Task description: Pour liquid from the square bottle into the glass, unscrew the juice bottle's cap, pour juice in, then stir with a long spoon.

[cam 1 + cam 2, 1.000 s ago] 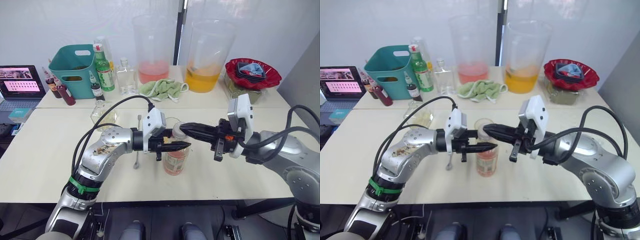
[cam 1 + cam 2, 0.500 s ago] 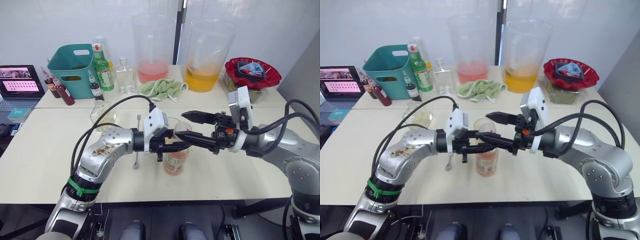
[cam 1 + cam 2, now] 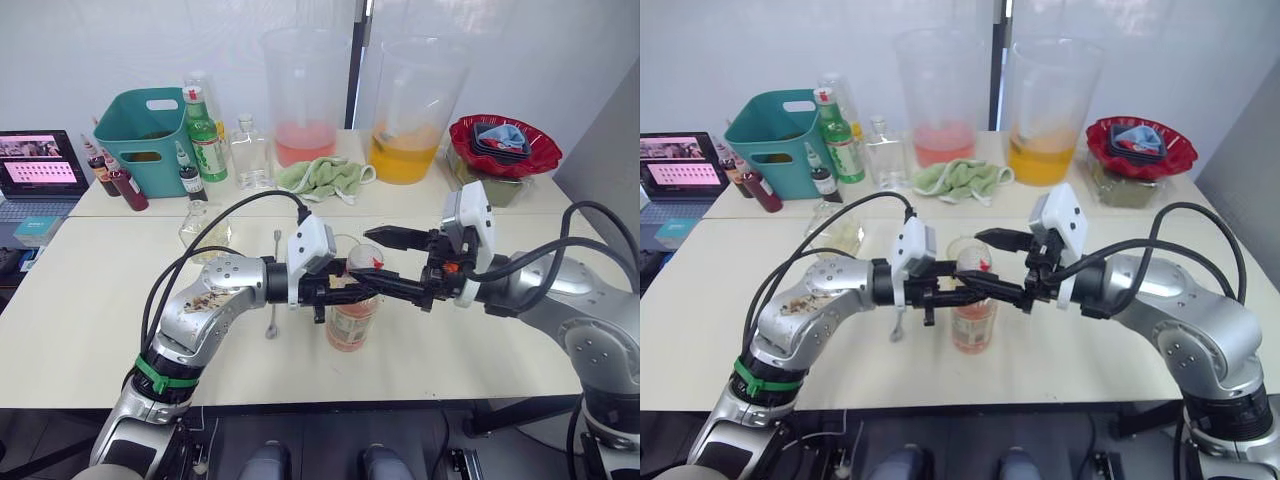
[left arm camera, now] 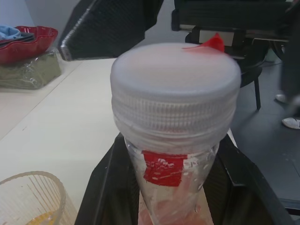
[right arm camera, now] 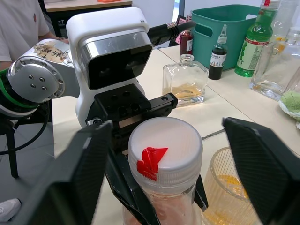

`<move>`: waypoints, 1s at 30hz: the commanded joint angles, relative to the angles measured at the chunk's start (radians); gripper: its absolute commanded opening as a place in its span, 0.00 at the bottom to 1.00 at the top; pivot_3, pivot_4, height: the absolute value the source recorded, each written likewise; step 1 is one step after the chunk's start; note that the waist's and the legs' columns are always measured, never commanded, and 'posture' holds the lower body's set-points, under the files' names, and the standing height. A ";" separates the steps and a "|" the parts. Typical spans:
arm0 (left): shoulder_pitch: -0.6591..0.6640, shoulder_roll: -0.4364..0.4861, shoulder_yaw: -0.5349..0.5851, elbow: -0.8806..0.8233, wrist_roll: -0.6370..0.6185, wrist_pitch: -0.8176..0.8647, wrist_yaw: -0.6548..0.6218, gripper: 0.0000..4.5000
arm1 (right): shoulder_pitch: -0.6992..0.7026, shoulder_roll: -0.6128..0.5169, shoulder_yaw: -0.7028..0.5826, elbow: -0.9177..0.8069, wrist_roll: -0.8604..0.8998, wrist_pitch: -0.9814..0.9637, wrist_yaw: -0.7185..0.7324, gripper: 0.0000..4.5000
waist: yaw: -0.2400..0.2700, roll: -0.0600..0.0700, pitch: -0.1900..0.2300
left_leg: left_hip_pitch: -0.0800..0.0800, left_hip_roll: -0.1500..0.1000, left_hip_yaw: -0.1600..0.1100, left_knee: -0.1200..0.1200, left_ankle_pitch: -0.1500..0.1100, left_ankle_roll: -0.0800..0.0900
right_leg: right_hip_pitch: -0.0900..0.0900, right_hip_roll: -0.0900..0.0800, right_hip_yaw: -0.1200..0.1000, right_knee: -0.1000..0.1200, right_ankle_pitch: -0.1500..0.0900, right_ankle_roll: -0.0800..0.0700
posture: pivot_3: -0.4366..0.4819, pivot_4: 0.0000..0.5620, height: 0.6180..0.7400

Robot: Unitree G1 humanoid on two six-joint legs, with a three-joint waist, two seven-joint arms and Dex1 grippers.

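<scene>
Juice bottle [image 3: 351, 318] is standing upright on the table [image 3: 80, 300], near its middle, with the left gripper [image 3: 352, 290] clamping it just below the neck from the 9 o'clock side; both black fingers are pressing against the clear plastic. Its cap [image 5: 165, 149], white with a red spot, is sitting on the bottle. The right gripper [image 5: 165, 164] is reaching in from 3 o'clock with its fingers [image 5: 260, 161] spread wide on either side of the cap, not touching it and gripping nothing. The glass [image 5: 229, 187], holding a little yellow liquid, is standing just beside the bottle at its 12 o'clock. The square bottle [image 5: 185, 85] is resting at 10 o'clock, and the long spoon [image 3: 275, 285] is lying flat under the left arm.
</scene>
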 commanded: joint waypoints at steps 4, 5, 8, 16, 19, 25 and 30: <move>0.009 0.008 0.000 -0.023 0.005 -0.011 0.003 0.28 | 0.003 -0.002 -0.007 -0.018 -0.008 -0.005 0.014 0.37 | 0.000 0.000 0.000 | 0.000 0.000 0.000 0.000 0.000 0.000 | 0.000 0.000 0.000 0.000 0.000 0.000 | 0.48 0.27 1.00; 0.008 0.008 0.001 -0.025 0.004 -0.010 0.004 0.28 | 0.003 -0.003 -0.005 -0.017 -0.009 -0.005 0.018 0.37 | 0.000 0.000 0.000 | 0.000 0.000 0.000 0.000 0.000 0.000 | 0.000 0.000 0.000 0.000 0.000 0.000 | 0.48 0.27 1.00; 0.007 0.009 0.001 -0.032 0.003 -0.004 0.010 0.28 | 0.004 -0.007 0.003 -0.013 -0.016 -0.005 0.032 0.37 | 0.000 0.000 0.000 | 0.000 0.000 0.000 0.000 0.000 0.000 | 0.000 0.000 0.000 0.000 0.000 0.000 | 0.48 0.27 1.00; -0.011 0.013 0.000 -0.027 -0.001 0.009 0.002 0.28 | -0.050 -0.035 0.074 0.068 -0.084 -0.088 0.260 0.37 | 0.000 0.000 0.000 | 0.000 0.000 0.001 0.000 0.000 0.000 | 0.000 0.000 0.000 0.000 0.000 0.000 | 0.48 0.27 1.00; -0.017 0.018 0.000 -0.021 -0.005 0.017 -0.005 0.28 | -0.097 -0.043 0.119 0.157 -0.132 -0.163 0.424 0.37 | 0.000 0.000 0.000 | 0.000 0.000 0.003 0.000 0.000 0.000 | 0.001 0.000 0.000 -0.001 0.000 0.000 | 0.48 0.27 1.00; -0.001 0.013 0.001 -0.024 -0.019 0.028 -0.012 0.28 | -0.268 0.002 0.216 0.394 -0.223 -0.289 0.716 0.37 | -0.004 0.000 0.000 | 0.001 0.000 0.003 0.000 0.000 0.000 | 0.001 0.000 0.000 -0.001 0.000 0.000 | 0.48 0.27 1.00; 0.031 0.023 -0.009 -0.052 -0.012 0.020 -0.025 0.28 | -0.371 0.044 0.259 0.540 -0.285 -0.350 0.886 0.37 | -0.004 0.000 0.000 | 0.001 0.000 0.002 0.000 0.000 0.000 | 0.000 0.000 0.000 0.000 0.000 0.000 | 0.48 0.27 1.00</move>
